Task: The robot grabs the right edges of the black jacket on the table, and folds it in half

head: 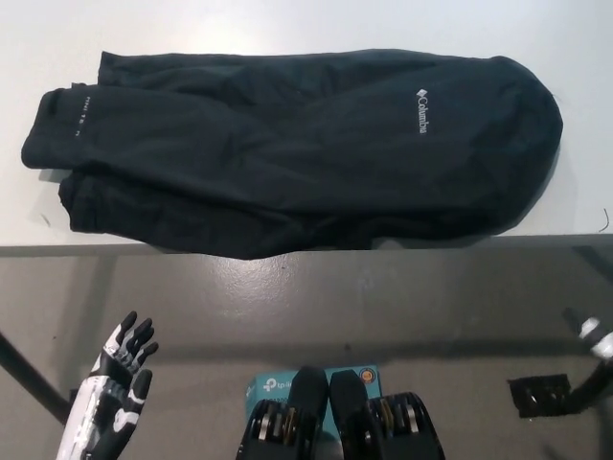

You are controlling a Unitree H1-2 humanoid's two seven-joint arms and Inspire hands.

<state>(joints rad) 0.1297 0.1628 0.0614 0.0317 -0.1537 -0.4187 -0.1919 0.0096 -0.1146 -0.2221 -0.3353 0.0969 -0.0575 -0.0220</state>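
The black jacket (297, 149) is laid flat across the white table (287, 24), stretched from nine o'clock to three o'clock, with its near edge drooping slightly over the table's front rim at six o'clock. A white logo (423, 112) is printed on the jacket toward two o'clock, and small white lettering (82, 102) is seen on the sleeve end at ten o'clock. The rounded end of the garment is found at three o'clock, the bunched sleeves at nine o'clock.

The left hand (110, 388) is held well below the table at seven o'clock, over the grey floor (316, 297), with its fingers spread apart and nothing grasped. The right hand (594, 350) is barely seen at the frame's edge near four o'clock; whether its fingers are released or clenched cannot be told. Neither hand is touching the jacket.
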